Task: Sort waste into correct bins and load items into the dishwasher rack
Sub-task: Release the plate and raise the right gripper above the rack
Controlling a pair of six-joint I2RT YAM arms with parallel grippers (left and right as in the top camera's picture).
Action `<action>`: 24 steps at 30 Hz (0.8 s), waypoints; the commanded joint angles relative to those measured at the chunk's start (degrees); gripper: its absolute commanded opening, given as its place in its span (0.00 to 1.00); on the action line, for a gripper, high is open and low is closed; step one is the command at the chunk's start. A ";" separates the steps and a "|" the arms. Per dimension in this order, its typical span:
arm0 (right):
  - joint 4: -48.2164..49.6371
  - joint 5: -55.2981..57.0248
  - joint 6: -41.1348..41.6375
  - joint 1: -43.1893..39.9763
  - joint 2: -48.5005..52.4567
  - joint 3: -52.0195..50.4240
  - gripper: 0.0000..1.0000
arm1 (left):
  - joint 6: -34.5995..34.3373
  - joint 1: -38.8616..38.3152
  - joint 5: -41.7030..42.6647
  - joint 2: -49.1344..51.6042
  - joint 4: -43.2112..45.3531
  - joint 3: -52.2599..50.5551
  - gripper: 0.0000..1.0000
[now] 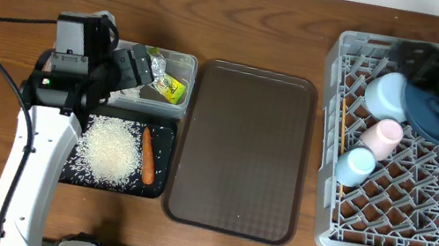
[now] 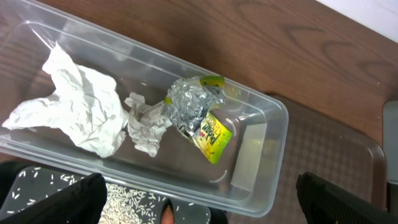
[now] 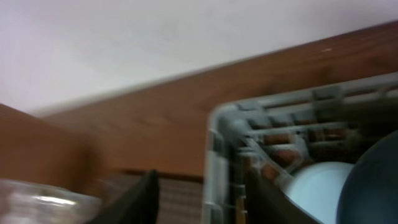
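Grey plastic lattice first: the dishwasher rack [image 1: 323, 207] sits under the right jaws, which hang over its far corner. That wrist view is blurred, yet the two fingers stand apart with nothing between them, so I read these jaws as open and empty. Just beside them the dark blue plate [image 1: 427, 113] rests among the pegs. The pale bowl [image 1: 388, 93], pink cup [image 1: 384, 137] and light blue cup [image 1: 356, 164] lie towards the rack's left wall, so loading looks complete or close to it.

On the bench [image 1: 263, 23], the brown serving tray [image 1: 241, 153] lies between the two pairs of jaws, well apart from both.

Directly above the clear tub [image 2: 261, 155], the left jaws are spread wide and hold nothing, a likely pose for dropping dry waste. Below them in the tub lie crumpled napkins [image 2: 81, 106], silver foil [image 2: 193, 102] and the yellow-green wrapper [image 2: 211, 137], with foil touching wrapper. On the near side of those jaws the black tray [image 1: 164, 145] holds the carrot [image 1: 147, 156] and rice [image 1: 112, 150], food kept apart from paper
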 commanded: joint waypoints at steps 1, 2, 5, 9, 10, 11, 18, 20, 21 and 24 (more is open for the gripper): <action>-1.42 25.07 -13.20 6.45 -0.20 0.42 0.49 | 0.33 0.22 -0.94 0.22 -0.02 -0.04 1.00; -1.95 27.06 -14.32 7.72 -0.13 0.42 0.50 | 0.33 0.24 -0.94 0.22 -0.02 -0.04 1.00; -3.87 33.20 -15.58 10.47 0.79 0.39 0.50 | 0.33 0.24 -0.94 0.22 -0.02 -0.04 1.00; -4.07 35.56 -15.58 10.25 3.50 0.39 0.55 | 0.33 0.24 -0.94 0.22 -0.02 -0.04 1.00; -4.24 35.56 -15.58 9.90 4.11 0.39 0.57 | 0.33 0.24 -0.94 0.22 -0.02 -0.04 1.00; -4.44 35.56 -15.58 9.35 4.85 0.39 0.58 | 0.33 0.22 -0.94 0.22 -0.02 -0.04 1.00; -4.66 35.36 -15.65 6.86 7.32 0.39 0.59 | 0.33 0.24 -0.94 0.22 -0.02 -0.04 1.00; -4.63 35.34 -15.63 6.27 7.52 0.39 0.59 | 0.33 0.22 -0.94 0.22 -0.02 -0.04 1.00; -4.61 35.34 -15.63 5.99 7.69 0.39 0.59 | 0.33 0.24 -0.94 0.22 -0.02 -0.04 1.00; -5.07 35.08 -15.61 5.01 8.20 0.39 0.55 | 0.33 0.24 -0.94 0.22 -0.02 -0.04 1.00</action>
